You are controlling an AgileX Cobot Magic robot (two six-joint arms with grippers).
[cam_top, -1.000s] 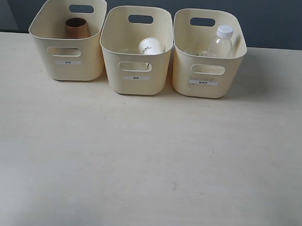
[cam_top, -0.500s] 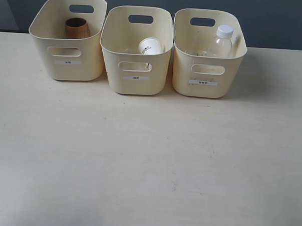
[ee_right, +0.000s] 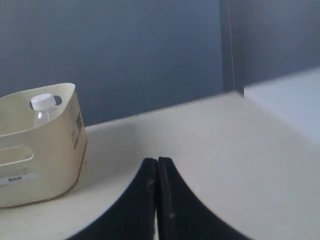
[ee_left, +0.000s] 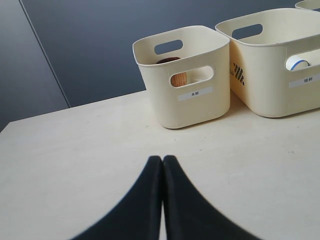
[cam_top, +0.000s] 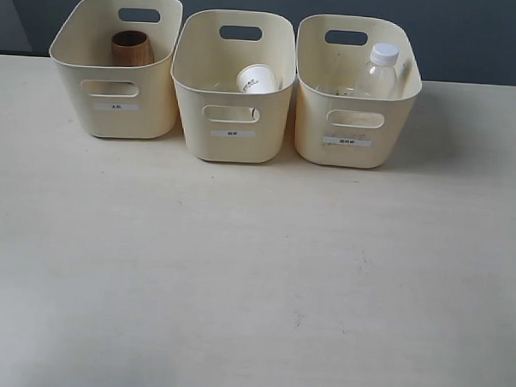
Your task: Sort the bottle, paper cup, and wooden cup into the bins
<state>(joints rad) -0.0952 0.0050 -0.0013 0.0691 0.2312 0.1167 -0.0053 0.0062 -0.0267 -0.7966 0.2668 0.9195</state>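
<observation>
My left jaws are pressed fully together, nothing between them, the two black tips meeting in one seam low over the pale desk (ee_left: 75, 165). My right jaws are likewise clamped flat on themselves and empty, dark tips touching, hanging above bare desk on the right side. Neither arm shows in the exterior view.

Nearest stretch of desk is plain cream surface with a few small dark specks. Beyond it, along the far edge, the three bins sit in a row, close side by side, each with a small white label on its front under an oval handle cut-out.

Left bin (cam_top: 74, 83): the wooden cup (cam_top: 131, 48) stands upright inside, toward the back wall, dark reddish brown. In my left wrist view that same bin (ee_left: 192, 107) shows a slice of the cup (ee_left: 178, 79) through the front cut-out.

Middle bin (cam_top: 193, 113): the paper cup (cam_top: 258, 79) lies tipped on its side, open rim facing the front, leaning near the bin's right wall. Small print on its side, too small to read. My left wrist view catches it only as a white curve with a blue line through the handle hole.

Right bin (cam_top: 313, 119): the bottle (cam_top: 377, 76) leans tilted toward the back right corner, white cap up, clear body. In my right wrist view the cap (ee_right: 43, 101) peeks above that bin's rim (ee_right: 62, 130).

Behind everything, a dark blue-grey wall.
</observation>
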